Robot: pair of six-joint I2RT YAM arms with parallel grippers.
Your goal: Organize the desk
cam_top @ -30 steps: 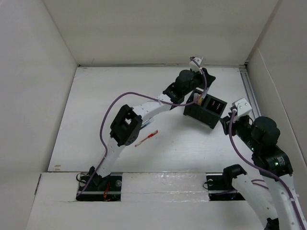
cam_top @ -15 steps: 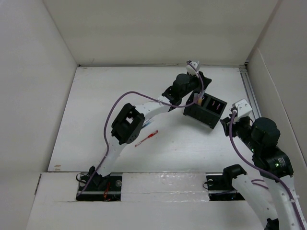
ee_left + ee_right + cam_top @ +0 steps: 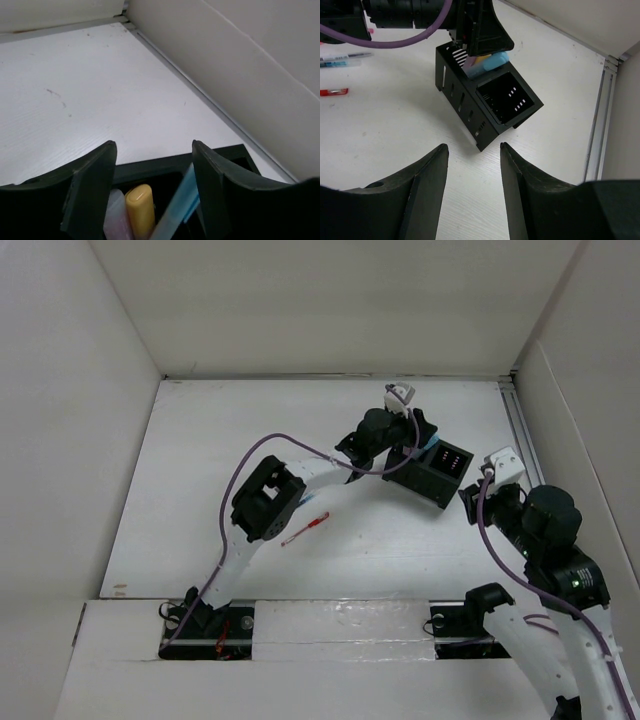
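Left gripper [image 3: 152,146] has just sprung apart over the organizer [image 3: 150,167]; blue pen [image 3: 180,202] released inside. Red pen [image 3: 306,528] still lies on the desk [image 3: 200,460], near-left.

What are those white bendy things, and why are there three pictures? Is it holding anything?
They are two robot arms, each ending in a two-finger pincher called a gripper. One picture comes from a camera overhead; the other two come from little cameras on the wrists, so black fingers show at the bottom. On the white desk sits a black organizer box with a yellow marker and something light blue inside. A red pen lies loose. The left gripper hovers over the box, the right gripper is nearby. Both are open, holding nothing.
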